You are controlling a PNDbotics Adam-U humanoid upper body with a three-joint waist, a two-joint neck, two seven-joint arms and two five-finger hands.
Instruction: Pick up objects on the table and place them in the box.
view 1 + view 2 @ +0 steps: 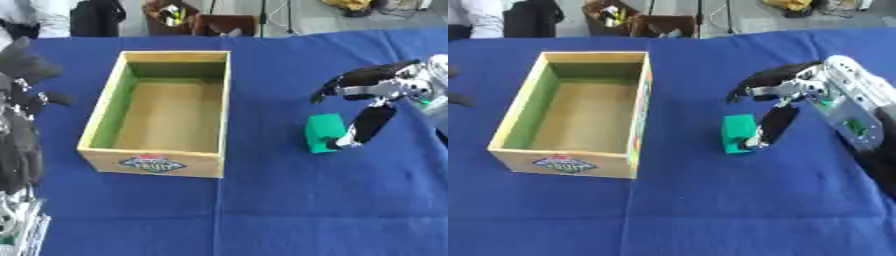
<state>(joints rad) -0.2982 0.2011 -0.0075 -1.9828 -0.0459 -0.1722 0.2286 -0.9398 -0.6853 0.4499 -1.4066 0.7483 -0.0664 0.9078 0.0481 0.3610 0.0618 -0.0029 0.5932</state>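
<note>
**Green block about to be taken, box waiting empty**

At the left edge the left robot hand (22,65) idles, fingers relaxed and apart. The wooden box (98,115) stands open and empty, ready to receive. Just right of it, well apart, the green block (738,133) rests on the blue-clothed tabletop (262,210). The right robot hand (785,95) arches over it, thumb touching its right side, fingers spread above, not yet closed. Beyond the far edge lie floor and clutter.

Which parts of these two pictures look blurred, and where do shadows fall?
Left eye view: the left robot hand at the edge is smeared; the box label is soft. Right eye view: the right robot hand is slightly blurred and throws a faint shadow on the blue cloth beside the green block; the box's inner walls look shaded.
</note>
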